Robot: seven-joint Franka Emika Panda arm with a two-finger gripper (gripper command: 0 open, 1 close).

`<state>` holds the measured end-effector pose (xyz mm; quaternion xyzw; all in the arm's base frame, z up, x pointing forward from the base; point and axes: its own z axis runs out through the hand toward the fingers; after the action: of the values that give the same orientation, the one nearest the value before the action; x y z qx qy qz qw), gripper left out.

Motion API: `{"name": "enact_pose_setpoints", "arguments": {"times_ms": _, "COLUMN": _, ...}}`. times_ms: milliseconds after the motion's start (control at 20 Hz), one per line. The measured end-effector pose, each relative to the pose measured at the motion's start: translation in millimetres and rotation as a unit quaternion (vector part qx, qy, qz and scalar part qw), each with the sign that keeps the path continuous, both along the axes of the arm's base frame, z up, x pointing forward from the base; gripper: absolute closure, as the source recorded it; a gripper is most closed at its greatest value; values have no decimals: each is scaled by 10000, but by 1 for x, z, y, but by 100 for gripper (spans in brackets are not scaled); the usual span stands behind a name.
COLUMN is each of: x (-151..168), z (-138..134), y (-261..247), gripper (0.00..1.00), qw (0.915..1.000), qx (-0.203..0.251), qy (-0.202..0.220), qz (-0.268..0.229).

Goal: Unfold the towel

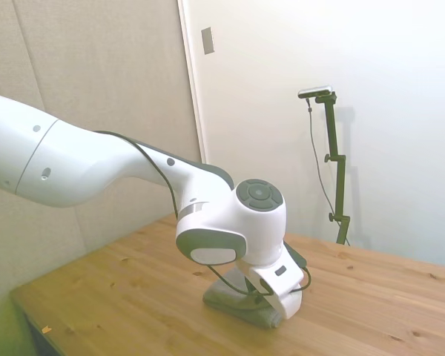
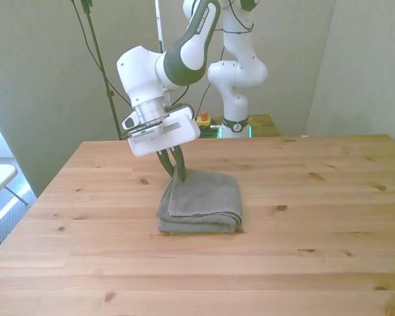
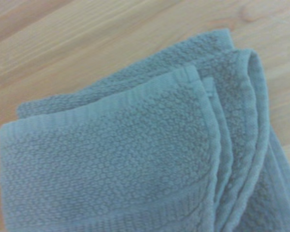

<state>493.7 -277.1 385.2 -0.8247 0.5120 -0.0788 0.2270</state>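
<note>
While the towel (image 2: 201,203) lies folded (layered), gripper (image 2: 176,170) pinches its corner

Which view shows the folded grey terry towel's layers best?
The wrist view: the grey terry towel fills it, stacked edges visible. The front view shows the whole towel with the gripper at its far corner. In the side view the arm mostly hides it.
</note>
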Motion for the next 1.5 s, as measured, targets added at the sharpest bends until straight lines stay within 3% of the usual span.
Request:
{"name": "enact_pose_setpoints", "arguments": {"times_ms": 300, "x": 23, "z": 48, "y": 53, "gripper": 100, "qw": 9974, "qx": -158, "qy": -416, "qz": 573}}
{"name": "enact_pose_setpoints", "arguments": {"times_ms": 550, "x": 47, "z": 84, "y": 116, "gripper": 100, "qw": 9820, "qx": -370, "qy": -657, "qz": 1734}}
{"name": "enact_pose_setpoints", "arguments": {"times_ms": 800, "x": 55, "z": 88, "y": 155, "gripper": 100, "qw": 9522, "qx": -626, "qy": -742, "qz": 2895}}
{"name": "enact_pose_setpoints", "arguments": {"times_ms": 950, "x": 59, "z": 92, "y": 181, "gripper": 100, "qw": 9280, "qx": -879, "qy": -837, "qz": 3522}}
{"name": "enact_pose_setpoints", "arguments": {"times_ms": 1100, "x": 63, "z": 99, "y": 220, "gripper": 100, "qw": 8987, "qx": -1054, "qy": -995, "qz": 4138}}
{"name": "enact_pose_setpoints", "arguments": {"times_ms": 1150, "x": 65, "z": 100, "y": 233, "gripper": 0, "qw": 8874, "qx": -1109, "qy": -1039, "qz": 4353}}
{"name": "enact_pose_setpoints", "arguments": {"times_ms": 1300, "x": 74, "z": 95, "y": 266, "gripper": 0, "qw": 8557, "qx": -1245, "qy": -958, "qz": 4931}}
{"name": "enact_pose_setpoints", "arguments": {"times_ms": 1400, "x": 87, "z": 86, "y": 283, "gripper": 0, "qw": 8452, "qx": -1214, "qy": -857, "qz": 5134}}
{"name": "enact_pose_setpoints", "arguments": {"times_ms": 1500, "x": 101, "z": 73, "y": 294, "gripper": 0, "qw": 8399, "qx": -1177, "qy": -796, "qz": 5238}}
